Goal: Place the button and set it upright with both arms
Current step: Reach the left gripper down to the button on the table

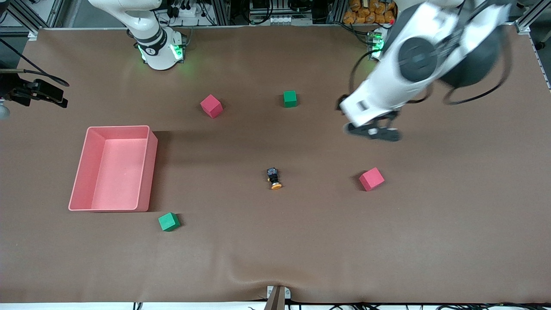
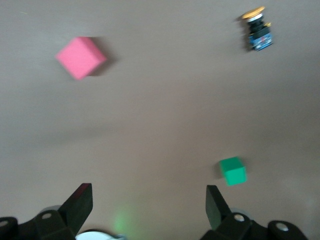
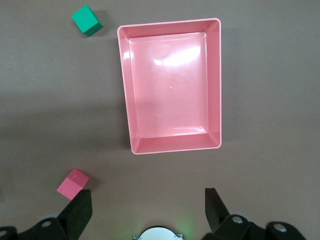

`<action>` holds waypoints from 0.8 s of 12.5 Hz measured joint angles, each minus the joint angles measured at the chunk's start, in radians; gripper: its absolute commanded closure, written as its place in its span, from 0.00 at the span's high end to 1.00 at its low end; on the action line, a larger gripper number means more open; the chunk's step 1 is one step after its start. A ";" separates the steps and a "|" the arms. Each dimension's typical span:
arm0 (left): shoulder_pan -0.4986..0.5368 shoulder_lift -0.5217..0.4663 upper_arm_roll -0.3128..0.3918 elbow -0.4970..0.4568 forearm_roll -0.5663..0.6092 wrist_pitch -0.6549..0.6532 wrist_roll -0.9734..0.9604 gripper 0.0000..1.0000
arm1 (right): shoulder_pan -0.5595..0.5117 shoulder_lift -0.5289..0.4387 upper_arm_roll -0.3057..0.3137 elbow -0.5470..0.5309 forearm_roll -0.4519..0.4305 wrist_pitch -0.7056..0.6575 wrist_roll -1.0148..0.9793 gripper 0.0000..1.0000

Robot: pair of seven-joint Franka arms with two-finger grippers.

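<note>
While the button (image 1: 274, 178) lies toppled (open tabletop around), both arms' jaws gape.

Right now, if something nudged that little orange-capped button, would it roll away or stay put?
The button lies on its side, and its round orange cap and cylindrical body suggest it could roll a little. It looks slim beside the red cube, so probably light and easily knocked. Stood upright on its small base, it may tip readily.
</note>
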 measured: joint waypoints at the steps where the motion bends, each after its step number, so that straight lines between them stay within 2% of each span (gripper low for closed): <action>1: -0.028 0.048 0.000 0.019 0.000 0.047 -0.051 1.00 | 0.000 0.000 0.000 0.000 0.000 0.000 0.000 1.00; 4: -0.062 0.160 0.000 0.047 -0.054 0.178 -0.102 1.00 | 0.000 0.000 0.000 0.000 0.000 0.000 0.000 1.00; 10: -0.103 0.272 -0.001 0.058 -0.096 0.353 -0.135 1.00 | 0.000 0.001 0.000 0.000 0.000 0.000 0.000 1.00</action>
